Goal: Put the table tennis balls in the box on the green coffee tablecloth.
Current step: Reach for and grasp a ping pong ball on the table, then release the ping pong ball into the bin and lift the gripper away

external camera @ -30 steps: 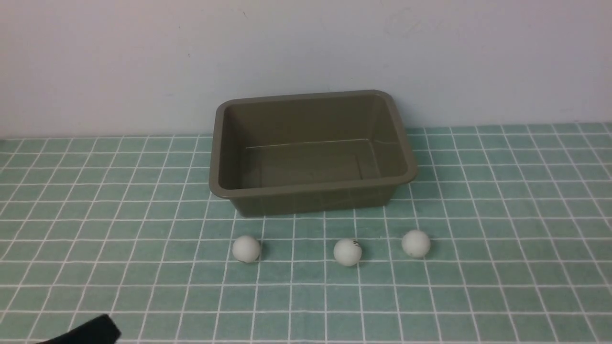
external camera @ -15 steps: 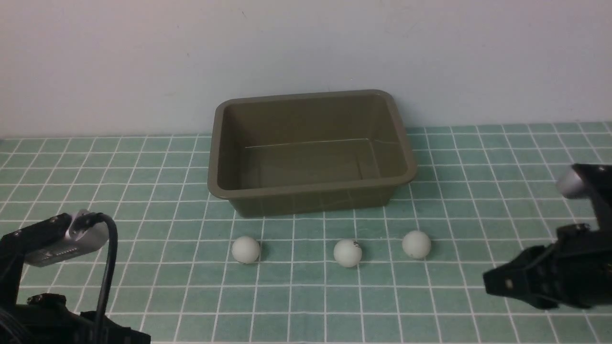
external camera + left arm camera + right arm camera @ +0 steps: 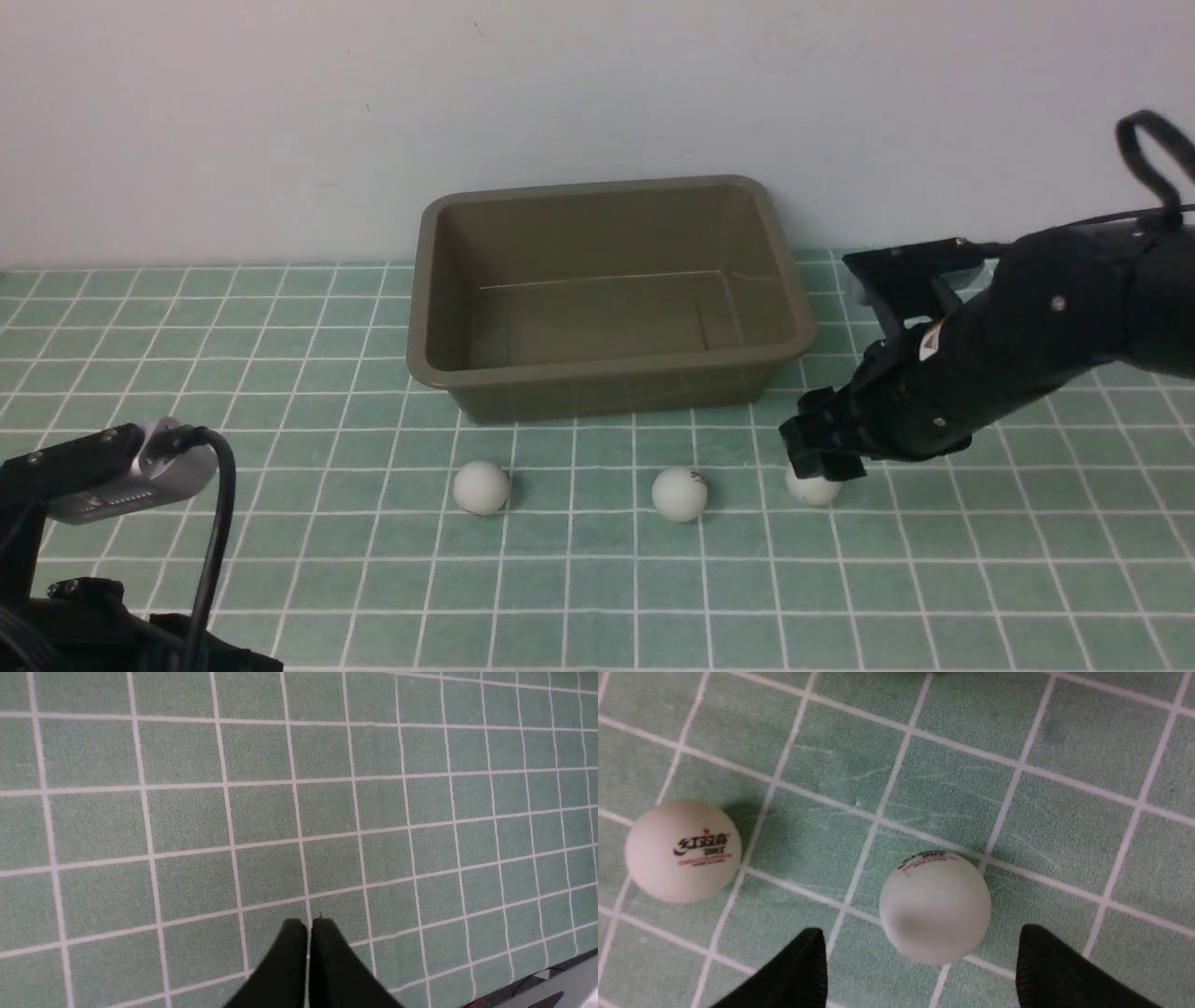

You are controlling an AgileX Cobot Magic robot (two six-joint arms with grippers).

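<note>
Right fingers [image 3: 794, 975] came in from the right in the last second and spread wide. They now straddle right ball [image 3: 934, 907], no grip yet. Left fingers [image 3: 285, 961] clenched, empty, near-left. Left ball [image 3: 481, 486], mid ball [image 3: 679, 493] and right ball sit on cloth [image 3: 934, 560], just near of empty box [image 3: 607, 371]. Mid ball is apart, so there is room to close. Box rim sits just far of the grasp, so lift before crossing.

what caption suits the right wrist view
Open right claw poised at a small matte white ball on teal-green gridded cloth
</note>
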